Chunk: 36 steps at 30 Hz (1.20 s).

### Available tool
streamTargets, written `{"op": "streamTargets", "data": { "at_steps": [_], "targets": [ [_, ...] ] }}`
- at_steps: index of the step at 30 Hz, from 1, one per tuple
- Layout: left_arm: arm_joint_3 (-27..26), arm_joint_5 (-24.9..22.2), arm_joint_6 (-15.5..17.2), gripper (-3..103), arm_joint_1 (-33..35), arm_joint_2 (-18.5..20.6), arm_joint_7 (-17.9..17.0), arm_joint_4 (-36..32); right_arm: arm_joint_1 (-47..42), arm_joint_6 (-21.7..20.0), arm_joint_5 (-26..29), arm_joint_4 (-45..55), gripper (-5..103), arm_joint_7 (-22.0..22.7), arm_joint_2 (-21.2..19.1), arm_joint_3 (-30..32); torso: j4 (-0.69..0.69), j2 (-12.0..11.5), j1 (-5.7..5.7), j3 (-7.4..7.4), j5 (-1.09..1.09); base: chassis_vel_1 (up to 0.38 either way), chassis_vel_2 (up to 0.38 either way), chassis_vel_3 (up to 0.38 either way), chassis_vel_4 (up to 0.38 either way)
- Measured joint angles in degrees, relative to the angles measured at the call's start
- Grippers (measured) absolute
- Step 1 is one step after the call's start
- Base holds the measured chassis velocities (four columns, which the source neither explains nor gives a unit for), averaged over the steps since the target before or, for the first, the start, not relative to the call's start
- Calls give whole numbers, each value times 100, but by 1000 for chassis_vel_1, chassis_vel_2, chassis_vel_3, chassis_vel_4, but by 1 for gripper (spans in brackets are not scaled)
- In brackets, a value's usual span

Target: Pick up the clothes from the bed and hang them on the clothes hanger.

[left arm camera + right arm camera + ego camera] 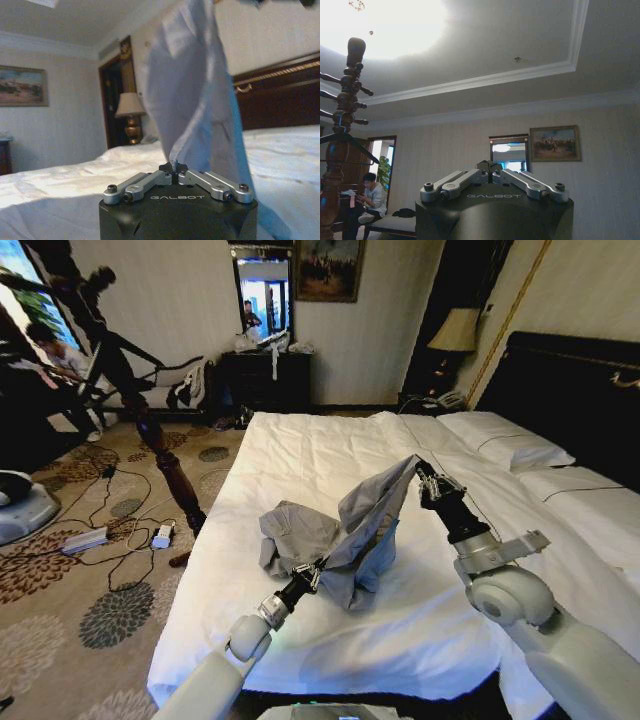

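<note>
Above the bed [300,455] I see my left gripper [312,571] and right gripper [424,478] both clenched on the clothes [365,525], lifting them

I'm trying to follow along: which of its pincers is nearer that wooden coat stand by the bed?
The left pincer. It pinches the shirt low over the bed, on the coat stand's side. The right pincer lifts the shirt's top farther from the stand.

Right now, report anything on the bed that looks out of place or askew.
The grey-blue shirt is crumpled and stretched between both hands: the right hand lifts one end while the left hand pinches a lower fold, the rest bunched on the white bed. Nothing else stands out.
</note>
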Motion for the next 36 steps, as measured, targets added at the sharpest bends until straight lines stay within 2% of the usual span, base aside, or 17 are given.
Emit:
{"op": "streamTargets", "data": {
  "at_steps": [5, 11, 13, 17, 18, 20, 21, 22, 23, 25, 26, 30, 33, 36],
  "targets": [
    [-377, -458, 119, 0, 190, 165, 91, -432, 51, -3, 178, -59, 0, 12, -34, -131, 0, 0, 0, 0, 0, 0, 0, 0, 0],
    [-896, -1145, 306, 0, 367, 370, 163, -1090, 519, -3, 614, -273, 0, -127, -260, -611, 1, 0, 0, 0, 0, 0, 0, 0, 0],
    [-954, -1232, 332, 0, 365, 399, 158, -1175, 621, 1, 649, -297, 0, -182, -303, -669, 1, 0, 0, 0, 0, 0, 0, 0, 0],
    [-1446, -2036, 555, 0, 10, 851, -129, -1935, 1419, 49, 1062, -286, 0, -569, -610, -773, 2, 0, 0, 0, -1, 0, 0, 0, 0],
    [-1446, -2036, 555, 0, 10, 851, -129, -1935, 1419, 49, 1062, -286, 0, -569, -610, -773, 2, 0, 0, 0, -1, 0, 0, 0, 0],
    [-1700, -2632, 643, 0, -348, 1469, -339, -2294, 1659, 69, 1318, -212, 0, -757, -840, -516, 0, -1, 1, 0, -1, 0, 0, 0, 0],
    [-1700, -2632, 643, 0, -348, 1469, -339, -2294, 1659, 69, 1318, -212, 0, -757, -840, -516, 0, -1, 1, 0, -1, 0, 0, 0, 0],
    [-1870, -2971, 689, 0, -568, 1881, -414, -2446, 1746, 95, 1427, -150, 0, -837, -978, -371, -2, -1, 1, 1, -2, 0, 0, 0, 0],
    [-1936, -3111, 702, 0, -658, 2038, -433, -2503, 1792, 105, 1479, -111, 0, -864, -1045, -308, -2, -1, 2, 1, -1, 0, 0, 0, 0],
    [-2229, -3812, 791, 0, -1172, 2696, -542, -2701, 2035, 114, 1728, 82, 0, -859, -1272, -130, 0, -1, 1, 0, 1, 0, 0, 0, 0],
    [-2229, -3812, 791, 0, -1172, 2696, -542, -2701, 2035, 114, 1728, 82, 0, -859, -1272, -130, 0, -1, 1, 0, 1, 0, 0, 0, 0],
    [-2450, -4568, 965, 0, -2017, 3035, -708, -2818, 2641, -25, 2085, 287, 0, -619, -1459, -42, -1, -1, 1, 0, 1, 0, 0, 0, 0],
    [-2409, -4614, 1019, 0, -2004, 2981, -727, -2808, 2745, -118, 2119, 271, 0, -542, -1490, -145, -1, -1, 1, 0, 1, 0, 0, 0, 0],
    [-2207, -4136, 956, 0, -1525, 2739, -656, -2599, 2575, -220, 1775, 41, 0, -524, -1405, -524, 0, -1, 1, 0, -2, 0, 0, 0, 0]
  ]
}}
